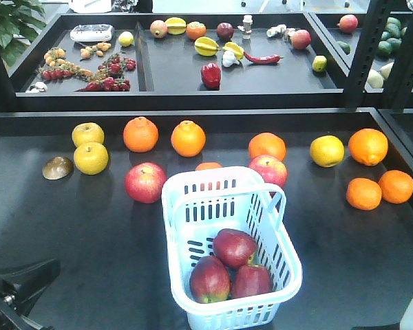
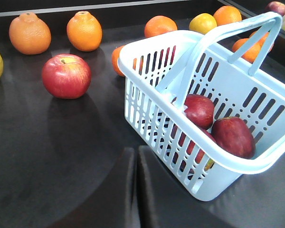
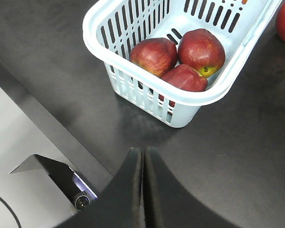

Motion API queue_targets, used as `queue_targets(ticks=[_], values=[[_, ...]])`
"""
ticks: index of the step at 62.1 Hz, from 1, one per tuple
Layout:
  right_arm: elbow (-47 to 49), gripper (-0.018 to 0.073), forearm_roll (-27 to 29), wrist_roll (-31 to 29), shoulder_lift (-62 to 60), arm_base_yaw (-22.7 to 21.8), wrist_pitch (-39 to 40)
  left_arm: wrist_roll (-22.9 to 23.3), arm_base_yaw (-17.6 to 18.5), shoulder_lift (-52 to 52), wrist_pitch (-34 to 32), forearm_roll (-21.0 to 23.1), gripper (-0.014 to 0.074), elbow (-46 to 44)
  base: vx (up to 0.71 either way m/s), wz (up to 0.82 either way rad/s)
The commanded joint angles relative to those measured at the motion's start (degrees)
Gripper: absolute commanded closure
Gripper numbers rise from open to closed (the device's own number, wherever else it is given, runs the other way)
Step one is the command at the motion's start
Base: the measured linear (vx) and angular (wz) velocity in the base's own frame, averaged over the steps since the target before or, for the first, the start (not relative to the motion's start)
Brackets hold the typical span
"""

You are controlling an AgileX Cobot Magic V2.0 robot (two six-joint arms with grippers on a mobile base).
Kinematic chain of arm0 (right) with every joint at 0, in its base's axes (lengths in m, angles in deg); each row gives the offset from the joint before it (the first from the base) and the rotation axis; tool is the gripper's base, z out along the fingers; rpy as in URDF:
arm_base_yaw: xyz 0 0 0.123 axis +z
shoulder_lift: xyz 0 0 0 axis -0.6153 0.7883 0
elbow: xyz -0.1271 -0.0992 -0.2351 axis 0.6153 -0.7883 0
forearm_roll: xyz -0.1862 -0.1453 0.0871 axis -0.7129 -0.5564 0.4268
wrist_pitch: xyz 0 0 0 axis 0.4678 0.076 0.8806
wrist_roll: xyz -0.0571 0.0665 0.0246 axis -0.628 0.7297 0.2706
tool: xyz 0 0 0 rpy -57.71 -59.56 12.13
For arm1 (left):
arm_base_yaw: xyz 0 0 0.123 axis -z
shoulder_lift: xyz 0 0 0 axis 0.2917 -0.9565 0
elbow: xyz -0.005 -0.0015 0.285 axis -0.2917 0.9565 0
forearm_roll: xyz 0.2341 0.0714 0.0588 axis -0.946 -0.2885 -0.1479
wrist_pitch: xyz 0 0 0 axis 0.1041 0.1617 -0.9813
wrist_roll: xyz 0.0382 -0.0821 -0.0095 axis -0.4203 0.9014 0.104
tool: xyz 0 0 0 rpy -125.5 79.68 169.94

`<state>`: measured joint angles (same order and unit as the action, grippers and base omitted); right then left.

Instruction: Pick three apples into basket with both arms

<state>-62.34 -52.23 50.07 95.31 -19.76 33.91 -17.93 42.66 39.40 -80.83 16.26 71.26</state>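
1. Apples (image 1: 232, 267), three dark maroon-red ones, lie together in the near end of the basket (image 1: 193, 199), touching each other; one shows a small yellowish patch in the right wrist view.
2. Left claw (image 2: 136, 190) is low above the dark tabletop (image 2: 61, 156), well to the left of the basket; its two black fingers are pressed together and pinch nothing.
3. Right claw (image 3: 143, 190) is also pressed together with nothing between the fingers; it is above the tabletop close to its near edge, apart from the near end of the basket.
4. In the front view only a black part of the left arm (image 1: 17, 285) shows at the near left corner.
5. The basket stands on the tabletop about in the middle, and its loop handle (image 2: 223, 45) is raised across the opening.
6. Just to the left of the basket's far end lies a brighter red apple (image 1: 145, 182), and a second one (image 1: 268, 170) lies near the far right corner of the basket.
7. Farther back there is a row of oranges (image 1: 140, 134) and yellow fruits (image 1: 90, 157), one orange right at the basket's far end.
8. Farthest, a shelf (image 1: 179, 65) carries mixed fruits and vegetables.
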Motion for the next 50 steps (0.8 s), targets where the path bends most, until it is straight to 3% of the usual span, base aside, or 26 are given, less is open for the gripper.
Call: queue_targets(ticks=[1, 15, 23, 28, 31, 37, 43, 50], values=[[1.49, 0.0568, 1.35, -0.37, 0.00, -0.10, 2.39, 0.37, 0.18, 0.01, 0.19, 3.65, 0.0602, -1.66, 0.00, 0.00], [1.49, 0.0568, 1.35, -0.37, 0.00, -0.10, 2.39, 7.49, 0.18, 1.05, -2.16, 3.65, 0.0602, -1.66, 0.00, 0.00], [1.49, 0.0568, 1.35, -0.37, 0.00, -0.10, 2.39, 15.85, 0.18, 3.55, -4.59, 1.04, 0.0602, -1.66, 0.00, 0.00], [1.49, 0.0568, 1.35, -0.37, 0.00, -0.10, 2.39, 24.23, 0.18, 6.65, -4.87, -8.58, 0.0602, -1.66, 0.00, 0.00], [1.49, 0.0568, 1.35, -0.37, 0.00, -0.10, 2.39, 30.57, 0.13, 8.68, -5.10, -17.53, 0.0602, -1.38, 0.00, 0.00], [1.49, 0.0568, 1.35, -0.37, 0.00, -0.10, 2.39, 48.05, -0.46, 12.54, -6.65, -33.81, 0.0602, 1.20, 0.00, 0.00], [1.49, 0.0568, 1.35, -0.37, 0.00, -0.10, 2.39, 66.24, -1.36, 15.95, -7.09, -47.11, 0.0602, 5.93, 0.00, 0.00], [1.49, 0.0568, 1.35, -0.37, 0.00, -0.10, 2.39, 77.25, -1.36, 19.47, -4.82, -60.94, 0.0602, 10.40, 0.00, 0.00]])
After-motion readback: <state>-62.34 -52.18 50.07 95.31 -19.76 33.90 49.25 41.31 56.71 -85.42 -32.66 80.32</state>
